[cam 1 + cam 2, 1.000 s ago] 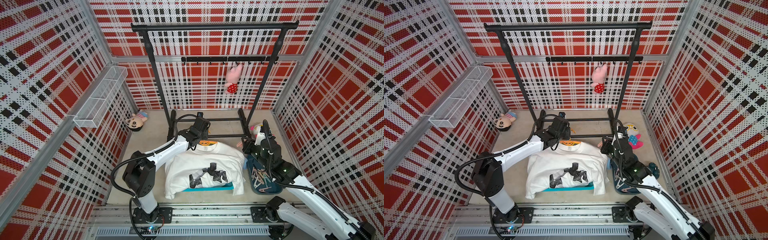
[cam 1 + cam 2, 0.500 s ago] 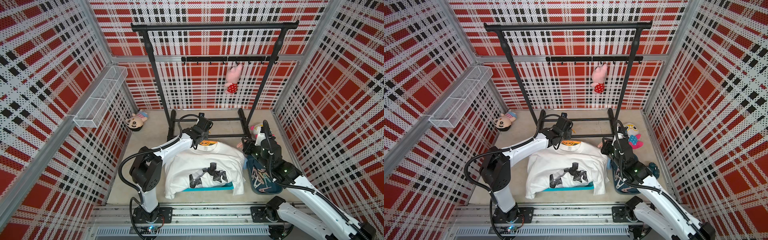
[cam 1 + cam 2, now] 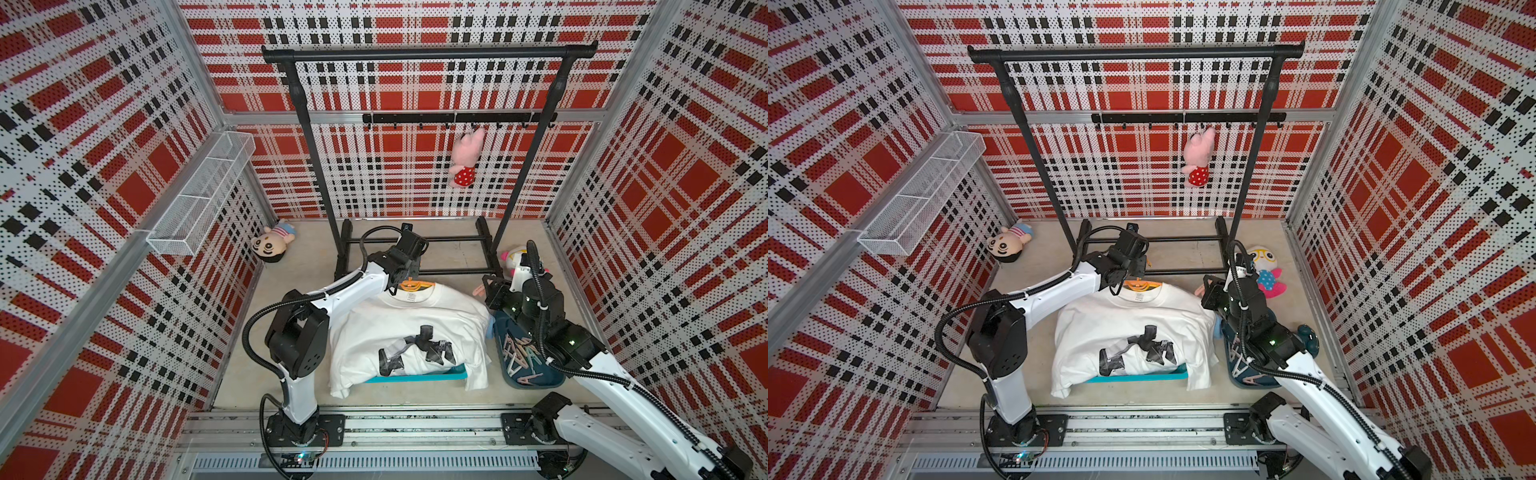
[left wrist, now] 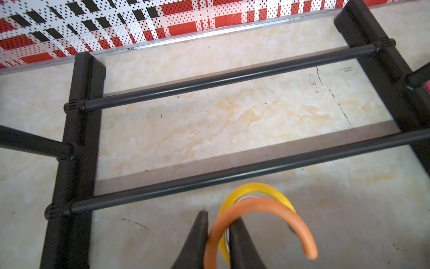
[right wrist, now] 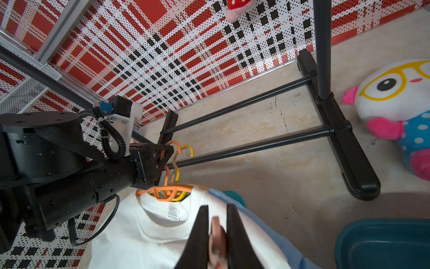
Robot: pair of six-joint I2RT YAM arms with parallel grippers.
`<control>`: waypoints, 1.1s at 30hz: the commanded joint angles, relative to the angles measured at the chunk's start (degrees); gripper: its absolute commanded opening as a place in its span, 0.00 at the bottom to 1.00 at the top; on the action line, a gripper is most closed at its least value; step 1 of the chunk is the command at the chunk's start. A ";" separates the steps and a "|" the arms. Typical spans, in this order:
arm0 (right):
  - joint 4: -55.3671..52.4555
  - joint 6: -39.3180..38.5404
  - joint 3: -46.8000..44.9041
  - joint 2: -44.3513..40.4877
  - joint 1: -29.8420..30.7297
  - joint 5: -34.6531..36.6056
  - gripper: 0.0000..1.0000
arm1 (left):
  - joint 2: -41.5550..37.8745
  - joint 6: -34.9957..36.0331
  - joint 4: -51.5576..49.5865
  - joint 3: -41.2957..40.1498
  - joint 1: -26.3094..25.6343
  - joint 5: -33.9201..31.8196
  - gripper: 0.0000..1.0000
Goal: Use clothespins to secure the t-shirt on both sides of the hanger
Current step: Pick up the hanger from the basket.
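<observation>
Black tubing forms the garment rack [image 3: 428, 53], the largest thing in the scene. Its two floor rails lie just ahead of the left gripper [image 4: 218, 223].

Next in size is the white t-shirt [image 3: 415, 324], draped over a turquoise box. Its collar sits just behind the left jaws, and one shoulder lies directly under the right gripper [image 5: 218, 209].

A dark blue tray [image 3: 508, 370] sits behind the right jaws, beneath that arm and touching the shirt's edge. It holds the loose clothespins [image 3: 521, 353] in a heap, well back from the fingertips.

An orange hanger [image 5: 172, 188] is tucked into the shirt's collar. Its hook rises between the left jaws, which are closing on the hook's stem. The curved end arches up and over to one side of the fingertips.

The yellow hanger [image 4: 256, 188] lies against the orange one. Its hook curls just beyond the left fingertips, and its stem appears to run through the same gap.

Smallest is a pink clothespin [image 5: 216, 235], pinched between the right jaws. It sits deep between the fingers, above the shirt, close to the collar and not touching the hangers.
</observation>
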 commanded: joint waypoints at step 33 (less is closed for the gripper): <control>17.93 -42.48 5.77 0.32 -4.86 -39.79 0.00 | -41.02 16.62 25.56 -20.84 -2.57 9.66 0.00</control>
